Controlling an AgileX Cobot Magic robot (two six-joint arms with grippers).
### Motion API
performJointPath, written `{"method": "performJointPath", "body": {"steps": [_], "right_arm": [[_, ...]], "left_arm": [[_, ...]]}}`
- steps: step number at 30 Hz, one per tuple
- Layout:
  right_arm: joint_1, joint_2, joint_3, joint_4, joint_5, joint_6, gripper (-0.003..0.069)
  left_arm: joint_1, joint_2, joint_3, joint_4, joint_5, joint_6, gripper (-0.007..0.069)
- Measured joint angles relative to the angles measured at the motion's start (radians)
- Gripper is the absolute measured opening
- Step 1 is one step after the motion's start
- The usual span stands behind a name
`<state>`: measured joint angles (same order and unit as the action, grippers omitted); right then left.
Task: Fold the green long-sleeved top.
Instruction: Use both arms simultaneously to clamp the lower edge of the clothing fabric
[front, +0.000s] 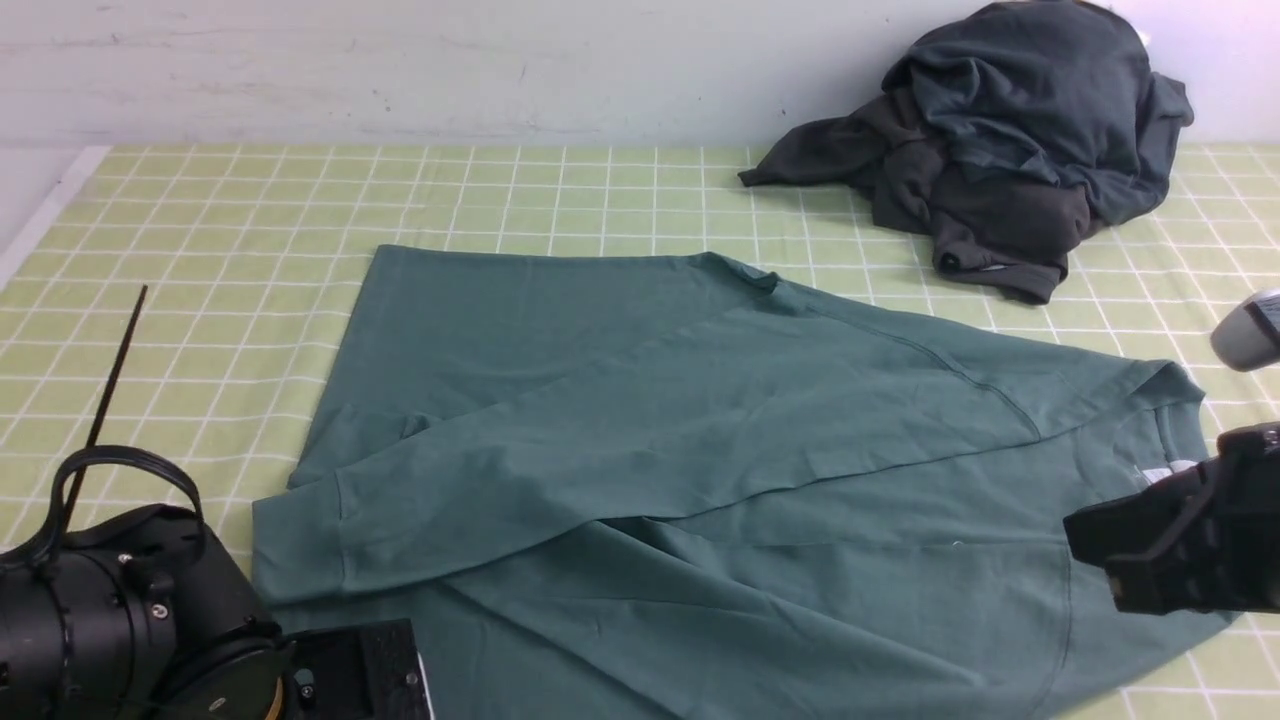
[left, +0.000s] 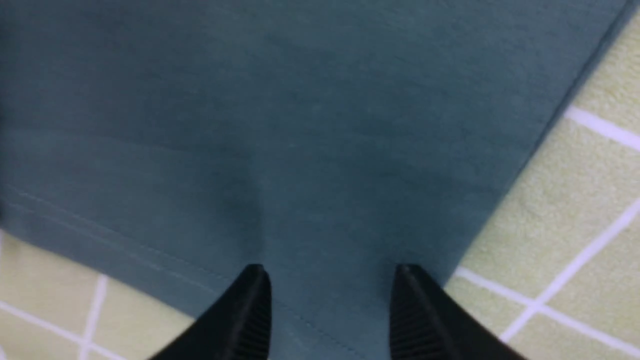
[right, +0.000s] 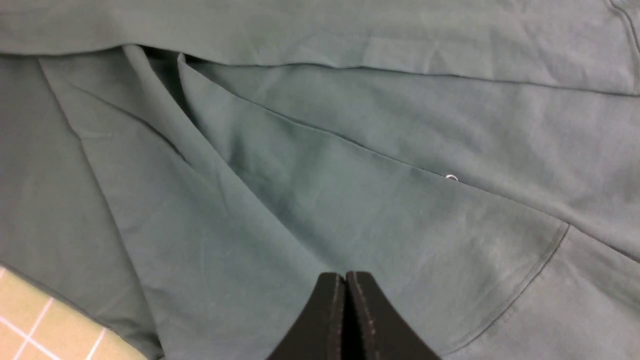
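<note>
Body fold comes next: your left hand (left: 330, 285) gapes over the hem (left: 125, 247) of the green top (front: 700, 450), right hand (right: 345, 285) closed, seemingly empty; pinch that hem.

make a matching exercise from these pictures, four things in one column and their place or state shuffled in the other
Column 1
1. green long-sleeved top
2. dark grey crumpled garment heap
3. left gripper
4. right gripper

Column 2
A. jaws pressed together
B. piled at the far right
C. jaws apart over a stitched hem
D. spread out in the middle, one sleeve laid across it

Pairs: 1-D, 2-B, 3-C, 4-A
</note>
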<state>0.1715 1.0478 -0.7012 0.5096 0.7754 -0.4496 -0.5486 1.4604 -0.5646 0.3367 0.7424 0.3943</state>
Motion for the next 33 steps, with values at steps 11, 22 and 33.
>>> {"method": "performJointPath", "body": {"steps": [11, 22, 33], "right_arm": [[0.000, 0.000, 0.000, 0.006, 0.000, 0.000, -0.0010], [0.000, 0.000, 0.000, 0.013, 0.000, -0.004, -0.0010], [0.000, 0.000, 0.000, 0.013, 0.002, -0.007, -0.0010]], "left_arm": [[0.000, 0.006, 0.000, -0.089, 0.032, 0.008, 0.0300], [0.000, 0.006, 0.000, 0.015, 0.015, 0.020, 0.0242], [0.000, 0.010, 0.000, -0.003, 0.016, -0.003, 0.0022]]}}
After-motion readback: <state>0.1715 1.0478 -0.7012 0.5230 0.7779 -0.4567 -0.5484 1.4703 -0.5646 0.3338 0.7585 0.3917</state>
